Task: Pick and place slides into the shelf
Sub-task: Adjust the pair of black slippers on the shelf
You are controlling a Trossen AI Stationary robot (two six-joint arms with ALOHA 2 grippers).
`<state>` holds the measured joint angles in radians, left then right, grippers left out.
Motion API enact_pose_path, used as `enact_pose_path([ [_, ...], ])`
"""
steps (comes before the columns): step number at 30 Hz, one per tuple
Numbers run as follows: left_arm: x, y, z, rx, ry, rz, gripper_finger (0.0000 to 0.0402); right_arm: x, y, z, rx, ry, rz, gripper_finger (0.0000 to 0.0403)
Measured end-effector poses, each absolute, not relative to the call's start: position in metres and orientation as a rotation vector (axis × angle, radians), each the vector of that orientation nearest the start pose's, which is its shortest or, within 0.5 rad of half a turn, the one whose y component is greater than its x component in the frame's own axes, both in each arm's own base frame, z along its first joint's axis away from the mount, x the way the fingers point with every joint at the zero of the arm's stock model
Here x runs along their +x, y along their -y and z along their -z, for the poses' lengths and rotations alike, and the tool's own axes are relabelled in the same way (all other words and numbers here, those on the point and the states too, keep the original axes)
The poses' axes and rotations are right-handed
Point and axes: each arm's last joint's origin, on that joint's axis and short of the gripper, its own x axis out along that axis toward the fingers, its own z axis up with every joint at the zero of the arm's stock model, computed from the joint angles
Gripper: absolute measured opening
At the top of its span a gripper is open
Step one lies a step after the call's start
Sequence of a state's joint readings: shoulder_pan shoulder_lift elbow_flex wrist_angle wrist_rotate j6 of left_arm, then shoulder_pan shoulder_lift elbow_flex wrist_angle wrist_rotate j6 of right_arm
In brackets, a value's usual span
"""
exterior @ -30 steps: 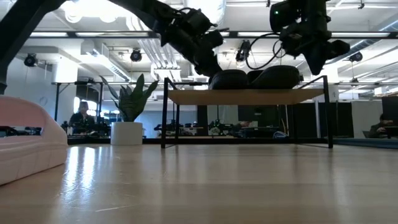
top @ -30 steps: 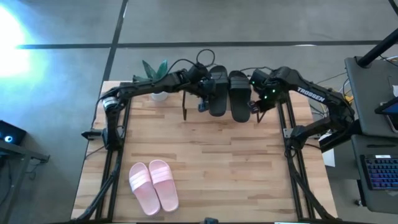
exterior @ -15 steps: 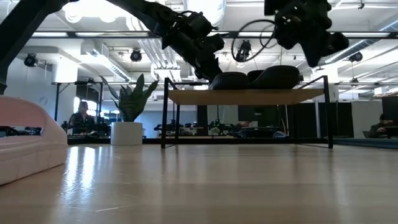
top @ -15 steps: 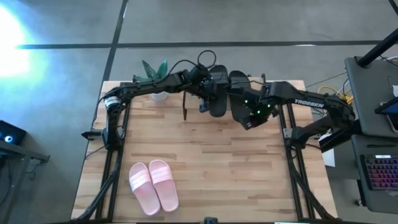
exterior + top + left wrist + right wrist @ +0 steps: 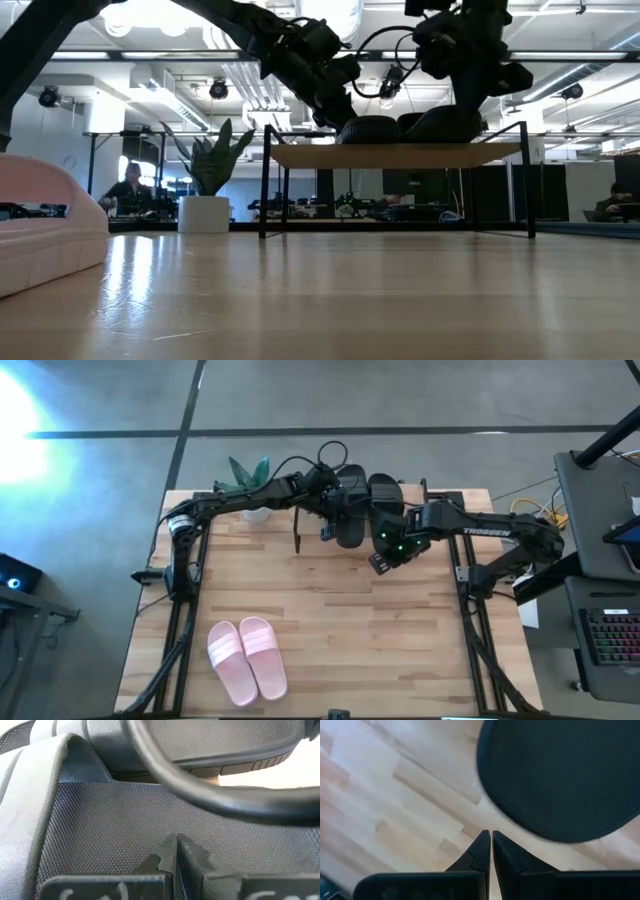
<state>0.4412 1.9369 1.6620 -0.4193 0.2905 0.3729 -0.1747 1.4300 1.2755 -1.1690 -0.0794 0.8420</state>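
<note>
Right gripper (image 5: 376, 563) has swung inward off the shelf (image 5: 400, 154), fingers pressed together, hovering beside a black slide (image 5: 560, 775). Left gripper (image 5: 176, 851), fingers together, stays on the other black slide (image 5: 350, 508); pink pair (image 5: 247, 658) on table.

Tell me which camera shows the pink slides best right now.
The high view: both pink slides lie side by side near the table's front-left corner, fully visible. The low view catches only one pale edge at its left border. Neither wrist view shows them.
</note>
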Motion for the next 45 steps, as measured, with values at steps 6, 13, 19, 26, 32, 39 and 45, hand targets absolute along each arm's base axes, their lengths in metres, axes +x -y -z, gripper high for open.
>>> enact_pose_path([
  [6,0.401,-0.18,-0.28,0.108,-0.668,-0.021,0.0,0.254,0.046,-0.294,0.808,-1.177,0.699,0.0011],
  [13,0.401,-0.18,-0.28,0.107,-0.669,-0.021,0.0,0.257,0.05,-0.295,0.778,-1.134,0.713,0.0011],
  [19,0.401,-0.18,-0.28,0.104,-0.669,-0.022,0.0,0.262,0.057,-0.297,0.776,-1.056,0.711,0.0011],
  [26,0.398,-0.179,-0.286,0.108,-0.666,-0.028,0.0,0.259,0.054,-0.303,0.744,-1.053,0.668,0.0011],
  [32,0.385,-0.172,-0.314,0.095,-0.603,-0.06,0.0,0.246,0.05,-0.325,0.734,-0.956,0.653,0.0011],
  [39,0.373,-0.155,-0.341,0.029,-0.545,-0.027,0.0,0.222,0.049,-0.347,0.712,-0.824,0.732,0.0011],
  [45,0.383,-0.125,-0.328,0.065,-0.582,0.111,0.0,0.205,0.051,-0.357,0.675,-0.742,0.852,0.0011],
])
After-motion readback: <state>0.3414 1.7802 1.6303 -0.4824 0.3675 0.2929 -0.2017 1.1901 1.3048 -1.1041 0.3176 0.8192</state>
